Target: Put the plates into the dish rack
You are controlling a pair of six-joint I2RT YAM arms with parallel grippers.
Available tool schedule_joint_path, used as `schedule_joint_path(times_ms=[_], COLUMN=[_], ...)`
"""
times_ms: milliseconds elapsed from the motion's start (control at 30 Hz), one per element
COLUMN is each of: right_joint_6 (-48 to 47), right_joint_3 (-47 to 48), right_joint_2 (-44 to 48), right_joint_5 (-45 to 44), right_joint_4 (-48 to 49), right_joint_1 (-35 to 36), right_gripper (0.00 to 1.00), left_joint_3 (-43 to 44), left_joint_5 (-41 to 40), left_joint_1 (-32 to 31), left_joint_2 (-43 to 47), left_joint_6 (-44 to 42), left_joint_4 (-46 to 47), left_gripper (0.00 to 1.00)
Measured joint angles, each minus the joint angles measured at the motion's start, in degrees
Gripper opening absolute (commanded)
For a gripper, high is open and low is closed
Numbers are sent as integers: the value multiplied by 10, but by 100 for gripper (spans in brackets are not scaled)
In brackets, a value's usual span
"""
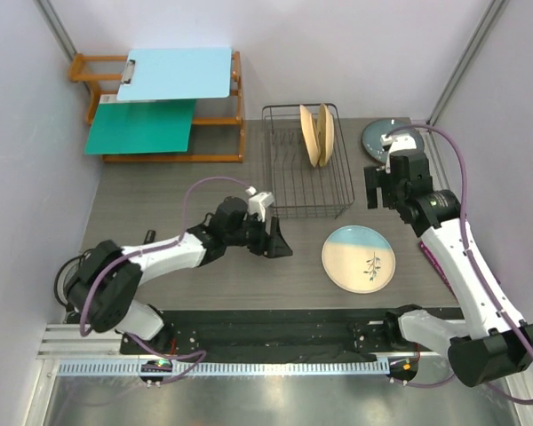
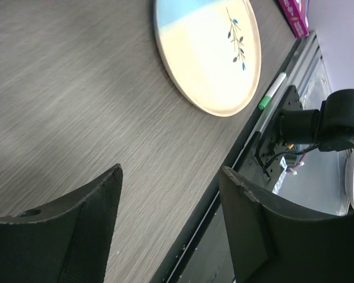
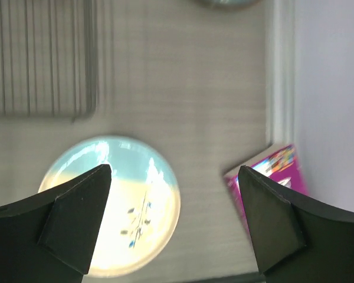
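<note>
Two tan-orange plates (image 1: pixel 317 135) stand upright in the black wire dish rack (image 1: pixel 289 191). A cream plate (image 1: pixel 358 258) with a light-blue band lies flat on the table in front of the rack's right end. It also shows in the left wrist view as the cream plate (image 2: pixel 209 53) and in the right wrist view as the cream plate (image 3: pixel 130 206). A dark teal plate (image 1: pixel 391 140) lies at the back right. My left gripper (image 1: pixel 282 243) is low beside the rack's front left, open and empty (image 2: pixel 171 177). My right gripper (image 1: pixel 382 195) hovers between the dark plate and the cream plate, open wide and empty (image 3: pixel 174 174).
An orange wooden rack (image 1: pixel 235 106) with a blue and a green clipboard stands at the back left. A pink box (image 3: pixel 277 171) lies by the table's right edge rail. The dish rack's corner (image 3: pixel 41 65) shows in the right wrist view.
</note>
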State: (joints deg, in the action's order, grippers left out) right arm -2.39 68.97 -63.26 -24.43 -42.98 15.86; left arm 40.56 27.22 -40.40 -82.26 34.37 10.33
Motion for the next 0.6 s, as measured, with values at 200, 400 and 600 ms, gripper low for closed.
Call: schedule_joint_path(times_ms=[200,400,600], right_joint_6=[6,-11,-52], right_joint_3=[-57,-75,-84], right_joint_2=[9,-89,-244], right_joint_5=[176,332,421], right_joint_4=[-61,-76,-82], right_joint_1=[-113,-221,-279], right_gripper=[92,84,84], left_joint_3=[46,80,87], left_joint_5=[-5,-34,-64], left_joint_1=[-44,-80,-96], left_joint_2=[-103,-188,-196], left_joint_6=[27,58,74], left_joint_4=[54,93,96], left_gripper=[57,62,71])
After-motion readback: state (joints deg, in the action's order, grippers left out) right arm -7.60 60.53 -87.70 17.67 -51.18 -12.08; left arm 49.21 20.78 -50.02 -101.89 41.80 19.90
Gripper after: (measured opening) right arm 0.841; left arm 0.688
